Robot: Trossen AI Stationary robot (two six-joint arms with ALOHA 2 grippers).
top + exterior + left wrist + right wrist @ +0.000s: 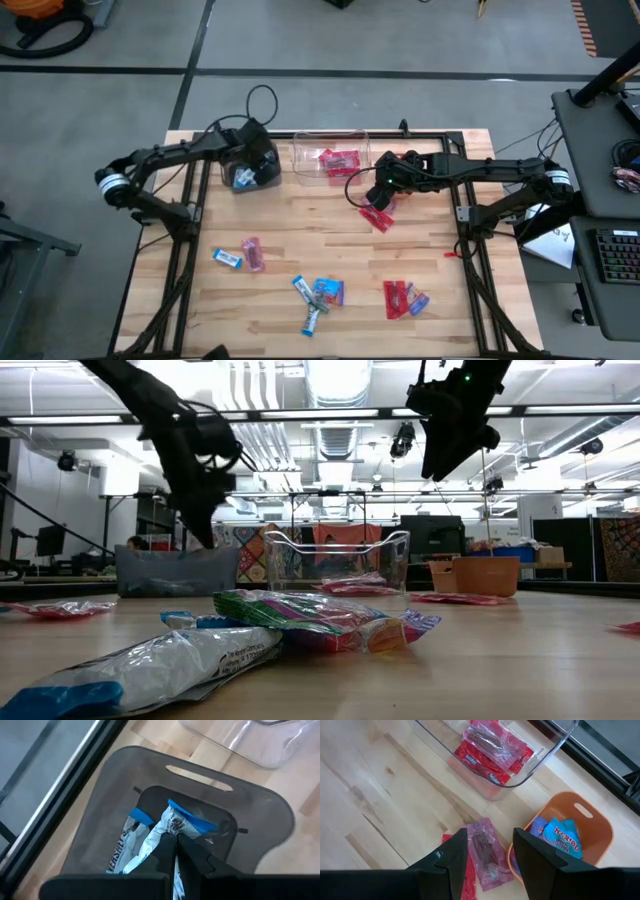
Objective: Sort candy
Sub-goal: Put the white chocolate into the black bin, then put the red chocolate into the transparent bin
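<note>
Pale wooden tabletop (300, 250), black-framed, grey floor around. Along near edge: blue-and-white sweets (318, 295) in a loose cluster, red sweets (402, 298) just beside to the right, one blue-and-white sweet (227, 258) touching a pink sweet (253, 254) to the left. Mid-table: pink and red sweets (482, 855) lying flat against the orange bin (592, 827), bin holding blue-wrapped sweets. Right gripper (487, 851) above that pink sweet, fingers (451, 852) spread apart, nothing between them, not touching the wrapper. Farther back: clear bin (330, 158) with red and pink sweets inside. Beside it, toward the left, grey bin (200, 805) with blue-and-white sweets at the bottom. Left gripper (172, 851) over the grey bin, fingers pressed together, pinching a blue-and-white wrapper (175, 822) that hangs down into the bin. Beyond, at table level, workshop room with ceiling lights and ducts.
</note>
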